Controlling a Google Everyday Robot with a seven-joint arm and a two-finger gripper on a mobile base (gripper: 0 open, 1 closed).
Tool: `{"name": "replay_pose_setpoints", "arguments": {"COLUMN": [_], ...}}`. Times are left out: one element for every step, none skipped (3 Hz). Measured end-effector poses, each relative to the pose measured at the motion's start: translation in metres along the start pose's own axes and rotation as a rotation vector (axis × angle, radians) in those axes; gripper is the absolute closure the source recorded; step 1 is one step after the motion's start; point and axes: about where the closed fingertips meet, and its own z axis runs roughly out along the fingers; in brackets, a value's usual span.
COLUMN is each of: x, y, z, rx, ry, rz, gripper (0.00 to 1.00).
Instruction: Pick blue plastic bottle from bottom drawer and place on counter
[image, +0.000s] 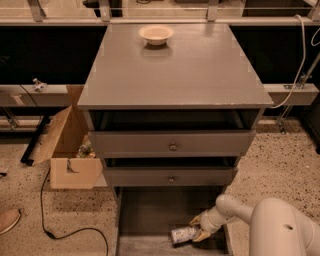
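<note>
Blue plastic bottle (183, 234) lies on its side in the open bottom drawer (150, 215)

Above, the counter (190, 75) carries a cream bowl (156, 34) near its back edge; the gripper (196, 229) sits low in the drawer's right front, jaws spread astride the bottle's end.

My gripper (197, 229) is low inside the open bottom drawer (150, 212), at the right end of the blue plastic bottle (182, 234), which lies on its side. The counter (175, 75) carries one cream bowl (156, 34) near its far edge.
</note>
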Motion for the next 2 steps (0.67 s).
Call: {"name": "replay_pose_setpoints", "arguments": {"x": [-0.003,-0.009], "y": [0.006,0.01], "z": [-0.004,-0.052], "rx": [-0.004,0.012], "ry": [-0.013,-0.062], "rz": [-0.004,0.012], "gripper": [0.72,1.0]}}
